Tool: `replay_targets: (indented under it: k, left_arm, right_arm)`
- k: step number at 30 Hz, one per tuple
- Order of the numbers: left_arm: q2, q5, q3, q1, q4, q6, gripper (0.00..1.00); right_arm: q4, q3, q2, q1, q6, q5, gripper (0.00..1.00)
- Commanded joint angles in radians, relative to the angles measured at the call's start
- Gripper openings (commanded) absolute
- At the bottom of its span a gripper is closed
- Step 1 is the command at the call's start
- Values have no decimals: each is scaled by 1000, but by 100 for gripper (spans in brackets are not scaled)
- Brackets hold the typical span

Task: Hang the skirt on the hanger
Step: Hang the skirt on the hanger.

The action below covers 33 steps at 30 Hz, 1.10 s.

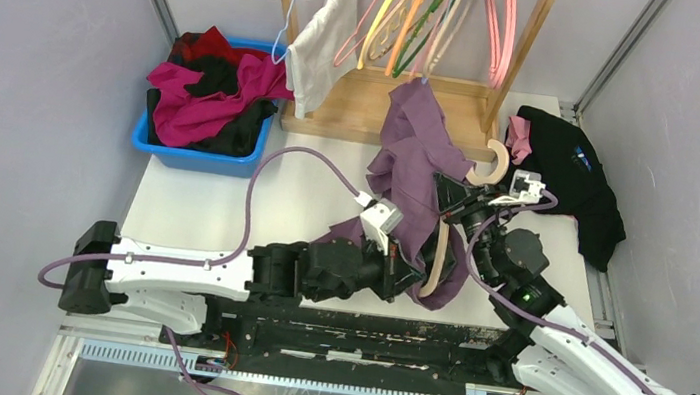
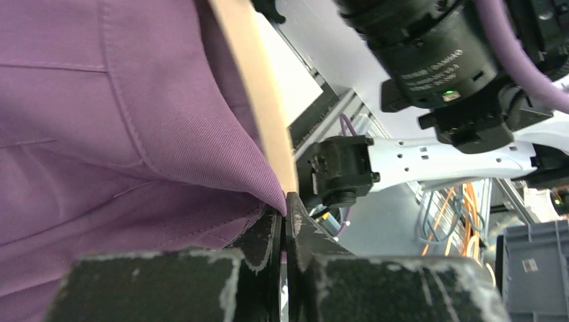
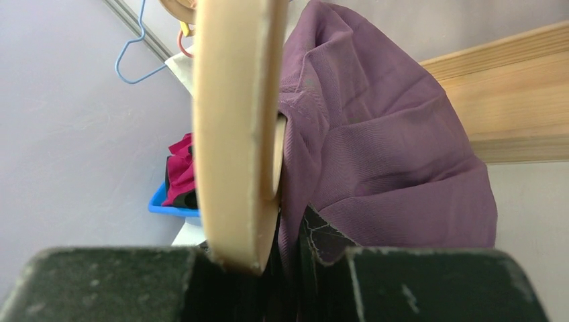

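The purple skirt (image 1: 415, 145) hangs draped over a pale wooden hanger (image 1: 437, 264) above the middle of the table, the hanger's hook (image 1: 492, 165) up by the rack. My right gripper (image 1: 454, 206) is shut on the hanger (image 3: 236, 134), with skirt cloth (image 3: 389, 147) bunched against its right fingertip (image 3: 315, 228). My left gripper (image 1: 418, 266) sits at the hanger's lower end. In the left wrist view its jaws (image 2: 286, 221) are pressed together on a hem fold of the skirt (image 2: 121, 134), right beside the hanger bar (image 2: 258, 100).
A blue bin (image 1: 198, 156) of red, pink and black clothes stands at the back left. A wooden rack (image 1: 387, 111) with coloured hangers and a white garment (image 1: 325, 38) stands at the back. A black garment (image 1: 575, 175) lies at the right.
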Motion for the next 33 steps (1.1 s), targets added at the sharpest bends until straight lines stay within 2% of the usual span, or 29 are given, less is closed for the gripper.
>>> replay_targets:
  k: [1,6,13,17,20,26,33]
  left_arm:
    - [41,157,124,-14,0,14,3]
    - [70,179,228,-14,-26,55,3]
    - [88,130,384,-13,-79,148,3]
    - [118,82,434,-7,-49,209,3]
    - [135,63,448,9,-13,233,3]
    - [175,45,533,63,-94,268,3]
    - [165,-95,543,106,-191,311,3]
  right_arm:
    - [178,37,25,10,-29,38,1]
    - [233,15,63,19,-27,82,1]
    - [296,-21,100,43,7,103,1]
    - [288,-43,99,48,78,105,1]
    - [274,-62,94,51,158,103,1]
    - [140,-80,38,51,354,106,1]
    - [0,-110,22,52,682,96,1]
